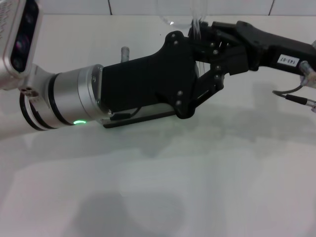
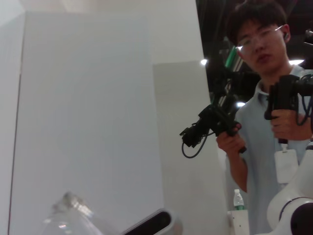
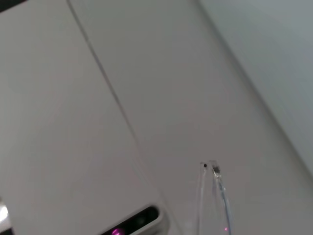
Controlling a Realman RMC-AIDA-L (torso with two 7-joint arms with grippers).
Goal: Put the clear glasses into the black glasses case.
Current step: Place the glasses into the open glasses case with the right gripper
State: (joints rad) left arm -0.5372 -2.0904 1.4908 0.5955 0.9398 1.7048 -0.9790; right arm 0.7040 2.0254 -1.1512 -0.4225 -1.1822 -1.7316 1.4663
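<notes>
The clear glasses [image 1: 174,15] hang in the air at the far middle, one lens edge [image 1: 196,27] right at the tip of my right gripper [image 1: 201,38]. That gripper reaches in from the right and appears shut on the frame. In the right wrist view the thin see-through arm tips [image 3: 215,196] stick out. My left gripper [image 1: 210,81] comes in from the left and meets the right one just below the glasses. A clear lens [image 2: 66,215] shows in the left wrist view. A flat black slab [image 1: 140,121] under the left gripper seems to be the black glasses case, mostly hidden.
The white table [image 1: 163,187] spreads out in front, with a white wall [image 1: 74,6] behind it. A small grey stub [image 1: 125,52] stands behind the left gripper. A person [image 2: 266,98] holding hand controllers stands past the table.
</notes>
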